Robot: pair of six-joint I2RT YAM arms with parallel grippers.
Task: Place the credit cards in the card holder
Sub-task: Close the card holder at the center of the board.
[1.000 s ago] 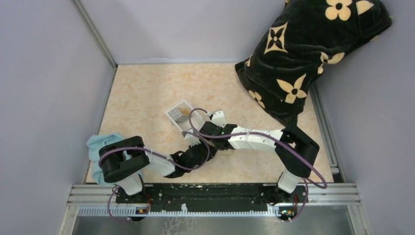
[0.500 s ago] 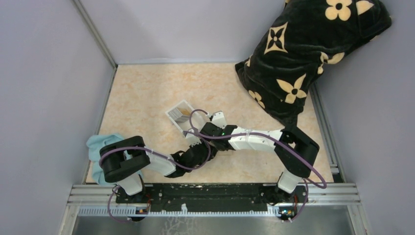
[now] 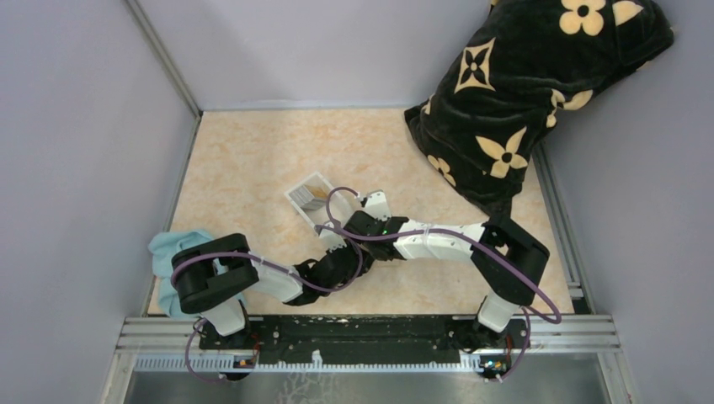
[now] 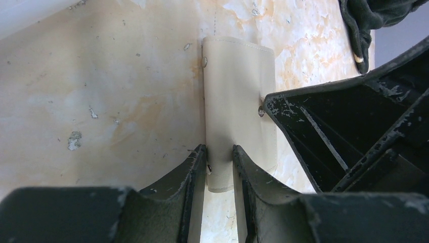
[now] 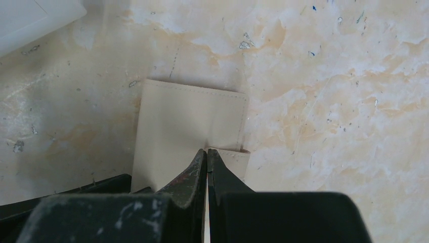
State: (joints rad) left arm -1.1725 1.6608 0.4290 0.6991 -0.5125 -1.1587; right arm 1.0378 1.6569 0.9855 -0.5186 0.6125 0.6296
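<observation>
Card holder lies with edge pinched in left hand.

One camera looks down over the whole desk from above its near edge; both wrist cameras sit close, sharing the card holder.

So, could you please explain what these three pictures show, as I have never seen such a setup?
These are two robot arms bolted to a table edge, each ending in a two-finger gripper. One picture looks down from above; the other two come from cameras on each wrist. On the table lie a tan card holder, a white tray with cards, a blue cloth and a black flowered cushion. The left gripper pinches the card holder's edge; the right gripper, shut, touches its surface.
</observation>
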